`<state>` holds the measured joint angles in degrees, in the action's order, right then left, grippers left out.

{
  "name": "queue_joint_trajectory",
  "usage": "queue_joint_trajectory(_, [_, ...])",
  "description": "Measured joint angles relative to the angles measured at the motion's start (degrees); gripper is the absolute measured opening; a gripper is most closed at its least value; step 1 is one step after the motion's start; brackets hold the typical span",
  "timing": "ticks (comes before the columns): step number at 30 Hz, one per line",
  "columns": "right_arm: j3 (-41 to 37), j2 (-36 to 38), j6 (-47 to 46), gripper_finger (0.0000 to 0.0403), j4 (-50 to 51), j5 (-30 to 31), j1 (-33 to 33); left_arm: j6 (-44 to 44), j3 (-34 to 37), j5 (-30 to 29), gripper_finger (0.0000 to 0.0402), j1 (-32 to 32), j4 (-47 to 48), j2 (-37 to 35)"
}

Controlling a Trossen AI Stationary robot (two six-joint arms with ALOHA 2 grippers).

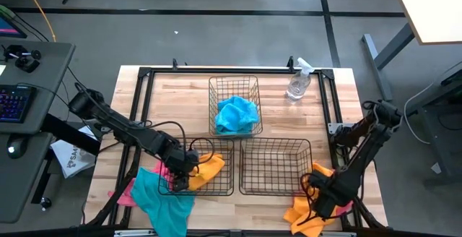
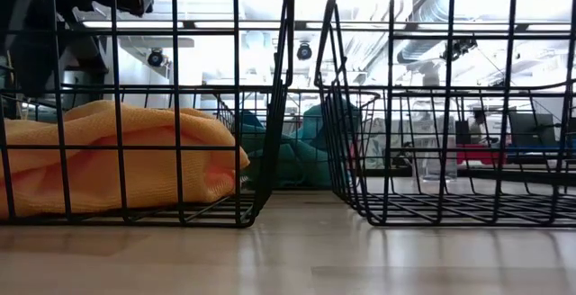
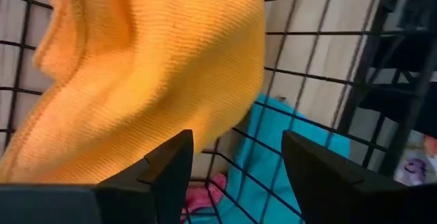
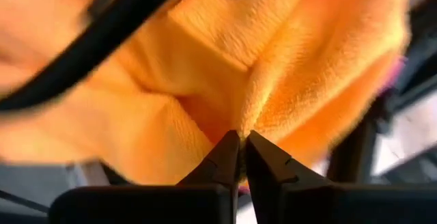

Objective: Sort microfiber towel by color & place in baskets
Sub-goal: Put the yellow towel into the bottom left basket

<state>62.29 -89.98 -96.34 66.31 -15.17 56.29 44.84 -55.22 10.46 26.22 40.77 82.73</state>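
Three wire baskets stand on the table. The far one (image 1: pixel 234 92) holds a blue towel (image 1: pixel 237 114). The near left basket (image 1: pixel 216 186) holds an orange towel (image 1: pixel 209 166) (image 2: pixel 117 160) (image 3: pixel 150 67). The near right basket (image 1: pixel 276 166) (image 2: pixel 450 151) holds no towel. My left gripper (image 1: pixel 180 173) (image 3: pixel 235 156) is open, at about the rim of the near left basket, above its orange towel. A teal towel (image 1: pixel 162 197) and a pink one (image 1: pixel 126 190) lie outside that basket. My right gripper (image 1: pixel 323 194) (image 4: pixel 242 136) is shut on a second orange towel (image 1: pixel 307 212) at the table's near right corner. My right gripper pinches a raised fold (image 4: pixel 256 108) of the second orange towel between its two fingertips, coming from above. One layer or several, I cannot tell. The rest of the towel lies slack on the table beside the near right basket.
A clear spray bottle (image 1: pixel 297 84) stands at the far right of the table. A dark frame (image 1: pixel 144 85) runs around the tabletop. A desk with a keyboard (image 1: pixel 14 103) stands left of the table. Bare wood (image 2: pixel 288 259) shows in front of the near baskets.
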Motion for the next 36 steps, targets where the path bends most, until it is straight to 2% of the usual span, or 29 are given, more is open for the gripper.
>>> queue_joint_trajectory(6, [13.51,1.04,5.85,0.0007,11.97,-0.38,0.0,-1.01,0.0,1.01,0.0211,0.0,2.07,-2.16])
queue_joint_trajectory(13, [39.14,1.6,12.56,0.0004,23.86,1.58,-0.62,-0.99,0.0,1.04,0.0211,-0.9,4.21,-8.48])
queue_joint_trajectory(16, [50.16,1.76,13.94,0.0002,23.39,10.49,-1.78,-0.52,0.0,0.94,0.0211,-2.55,2.77,-12.7])
queue_joint_trajectory(19, [59.03,1.91,16.47,0.0001,23.2,25.29,-3.64,0.02,0.0,0.64,0.0211,-4.68,-1.25,-17.42])
queue_joint_trajectory(21, [62.86,1.97,21.7,0.0001,21.89,34.89,-5.04,0.09,0.0,-0.08,0.0211,-6.05,-5.65,-20.61])
queue_joint_trajectory(24, [64.86,1.87,33.07,0.0001,17.25,43.95,-8.73,-0.56,0.0,-2.46,0.0211,-7.48,-14.64,-25.8])
queue_joint_trajectory(28, [61.65,0.93,50.32,0.0001,6.86,45.71,-16.2,-4.26,-0.04,-6.61,0.0211,-8.26,-27.75,-32.24])
queue_joint_trajectory(32, [55.6,-1.44,65.36,0.0,-9.54,42.18,-23.7,-11.99,-0.11,-13.14,0.0211,-8.26,-39.3,-38.02])
queue_joint_trajectory(36, [49.81,-5.12,76.26,0.0,-30.14,32.54,-29.63,-21.0,-0.11,-19.75,0.0211,-8.26,-45.13,-42.21])
